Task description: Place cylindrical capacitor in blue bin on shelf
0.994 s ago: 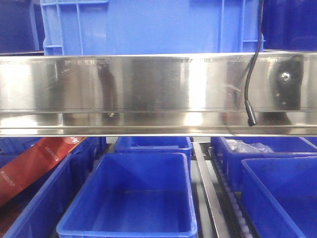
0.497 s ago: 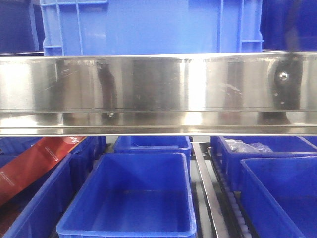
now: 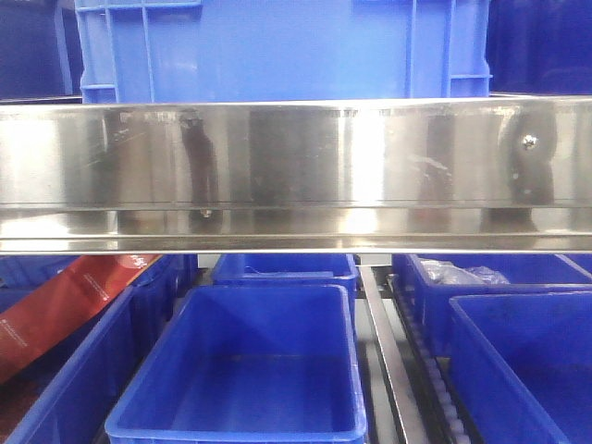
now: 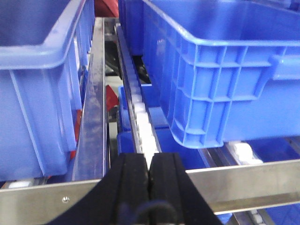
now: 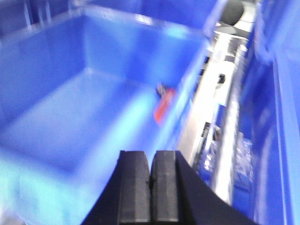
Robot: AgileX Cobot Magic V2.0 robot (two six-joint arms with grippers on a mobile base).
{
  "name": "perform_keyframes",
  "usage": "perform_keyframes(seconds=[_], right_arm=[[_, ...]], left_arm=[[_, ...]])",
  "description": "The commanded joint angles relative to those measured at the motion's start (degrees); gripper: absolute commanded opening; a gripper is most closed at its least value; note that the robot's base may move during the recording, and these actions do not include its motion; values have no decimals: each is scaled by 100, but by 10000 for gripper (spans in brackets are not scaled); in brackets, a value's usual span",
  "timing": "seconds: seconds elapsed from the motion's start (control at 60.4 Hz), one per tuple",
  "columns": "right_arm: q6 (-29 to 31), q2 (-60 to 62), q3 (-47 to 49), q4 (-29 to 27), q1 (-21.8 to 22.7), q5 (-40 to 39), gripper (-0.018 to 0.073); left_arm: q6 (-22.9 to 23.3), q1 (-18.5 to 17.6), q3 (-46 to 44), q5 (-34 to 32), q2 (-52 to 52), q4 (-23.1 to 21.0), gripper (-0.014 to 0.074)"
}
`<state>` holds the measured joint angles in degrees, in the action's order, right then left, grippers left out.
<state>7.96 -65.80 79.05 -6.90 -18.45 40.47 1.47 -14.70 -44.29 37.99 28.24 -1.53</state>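
Hovering right claw (image 5: 150, 176), pads together

White print on the red package (image 3: 65, 310), too small to read.

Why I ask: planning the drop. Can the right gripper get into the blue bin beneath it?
Probably yes: the right gripper, shut, hangs above the open blue bin, nothing across it, though the view is blurred.
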Motion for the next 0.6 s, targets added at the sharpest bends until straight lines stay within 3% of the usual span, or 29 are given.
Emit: perform_keyframes(seconds=[0.0,0.232,0.58], right_arm=[[11,606,-808,66,20,-662,-168],[11,2221,-2918,55,20,-1623,-168],[11,4259,-4744,31,20,-2288,-168]], left_arm=[[24,24,6,-174,-24,-49,-111],[24,24,6,-174,-24,-49,-111],[24,24,6,-174,-24,-49,-111]])
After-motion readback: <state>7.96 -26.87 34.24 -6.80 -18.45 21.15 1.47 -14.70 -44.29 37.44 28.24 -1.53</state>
